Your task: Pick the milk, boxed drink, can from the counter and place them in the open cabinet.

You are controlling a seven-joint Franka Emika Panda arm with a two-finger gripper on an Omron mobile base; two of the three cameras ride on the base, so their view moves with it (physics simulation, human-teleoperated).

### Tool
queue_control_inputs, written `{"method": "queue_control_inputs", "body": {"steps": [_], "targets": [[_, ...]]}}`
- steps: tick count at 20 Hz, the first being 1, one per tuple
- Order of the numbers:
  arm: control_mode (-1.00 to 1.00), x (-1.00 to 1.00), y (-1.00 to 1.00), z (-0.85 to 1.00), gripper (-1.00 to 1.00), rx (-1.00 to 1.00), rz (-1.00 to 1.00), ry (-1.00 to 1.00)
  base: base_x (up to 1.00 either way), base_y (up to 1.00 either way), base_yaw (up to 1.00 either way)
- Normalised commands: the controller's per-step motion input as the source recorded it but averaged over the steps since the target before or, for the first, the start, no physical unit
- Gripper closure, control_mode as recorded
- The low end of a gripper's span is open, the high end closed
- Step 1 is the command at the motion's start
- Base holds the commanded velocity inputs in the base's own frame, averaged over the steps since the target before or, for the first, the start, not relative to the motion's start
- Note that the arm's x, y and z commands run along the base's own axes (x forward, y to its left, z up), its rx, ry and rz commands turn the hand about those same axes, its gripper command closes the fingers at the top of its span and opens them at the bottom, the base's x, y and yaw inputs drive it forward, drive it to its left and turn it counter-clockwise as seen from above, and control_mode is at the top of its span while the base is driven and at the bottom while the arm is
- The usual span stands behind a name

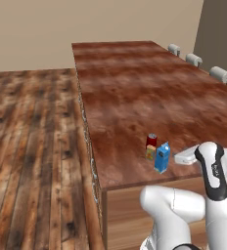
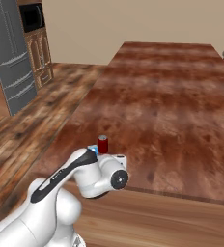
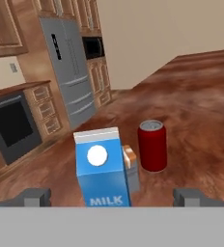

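Observation:
The blue milk carton (image 3: 103,169) stands right in front of my gripper (image 3: 114,198), whose two dark fingertips (image 3: 36,197) sit wide apart on either side of it, open and empty. The small yellow-orange boxed drink (image 3: 129,157) peeks out behind the milk's right side, and the red can (image 3: 152,145) stands beyond it to the right. In the left base view the milk (image 1: 162,157), boxed drink (image 1: 150,153) and can (image 1: 151,140) cluster near the front edge of the reddish-brown counter (image 1: 135,88), my hand (image 1: 186,156) just right of them. The open cabinet is out of view.
A grey fridge (image 3: 68,72) with a microwave (image 3: 92,47) beside it and a dark oven (image 3: 10,125) line the far wall across the plank floor (image 1: 32,146). Stool backs (image 1: 193,59) stand along the counter's far right edge.

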Motion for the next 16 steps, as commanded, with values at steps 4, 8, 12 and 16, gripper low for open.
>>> {"method": "queue_control_inputs", "body": {"steps": [4,8,12,16], "targets": [[-1.00,0.00,0.51,-0.19,-1.00,0.00,0.00,0.05,0.00,0.00,0.00],[-1.00,0.00,0.26,-0.12,-1.00,0.00,0.00,0.03,0.00,0.00,0.00],[-1.00,0.00,0.02,-0.03,-1.00,0.00,0.00,0.00,0.00,0.00,0.00],[-1.00,0.01,0.21,-0.14,-1.00,0.00,0.00,0.06,0.00,0.00,0.00]]}}
